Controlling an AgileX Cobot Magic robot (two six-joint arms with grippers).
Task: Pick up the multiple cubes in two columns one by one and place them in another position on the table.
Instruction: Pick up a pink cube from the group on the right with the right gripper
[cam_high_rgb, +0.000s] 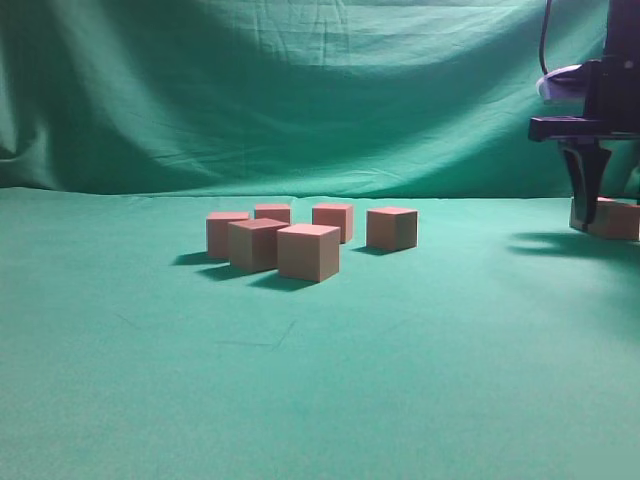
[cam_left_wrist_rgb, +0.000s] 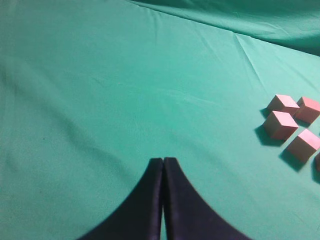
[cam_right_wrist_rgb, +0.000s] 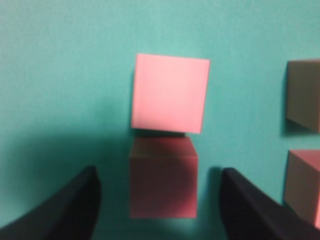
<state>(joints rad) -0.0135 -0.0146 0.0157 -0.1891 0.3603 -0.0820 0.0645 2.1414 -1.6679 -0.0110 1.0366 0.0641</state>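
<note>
1. Six cubes (cam_high_rgb: 307, 251) stand in a loose cluster at the middle of the exterior view, on the green bench (cam_high_rgb: 300, 390); they form two ragged rows, three nearer the camera and three behind
2. Being cubes, they have no long axis; each sits flat with a pink face up, and several are turned so that a vertical edge faces the camera
3. At the right edge of the exterior view, more cubes (cam_high_rgb: 612, 219) rest on the bench below the right pincer (cam_high_rgb: 585, 205); they overlap there, so I can make out perhaps two
4. The right wrist view looks straight down on two cubes touching one another, a bright one (cam_right_wrist_rgb: 170, 93) in the upper middle and a shaded one (cam_right_wrist_rgb: 163, 177) below it; two more are cut off by the right edge
5. The right pincer (cam_right_wrist_rgb: 159, 210) is spread wide, its dark fingers (cam_right_wrist_rgb: 70, 207) either side of the shaded cube and clear of it
6. The left pincer (cam_left_wrist_rgb: 163, 167) is closed, fingertips pressed together with nothing between, at the bottom middle of its view
7. Five cubes (cam_left_wrist_rgb: 280, 124) show at the right edge of the left wrist view, the lowest mostly cut off
</note>
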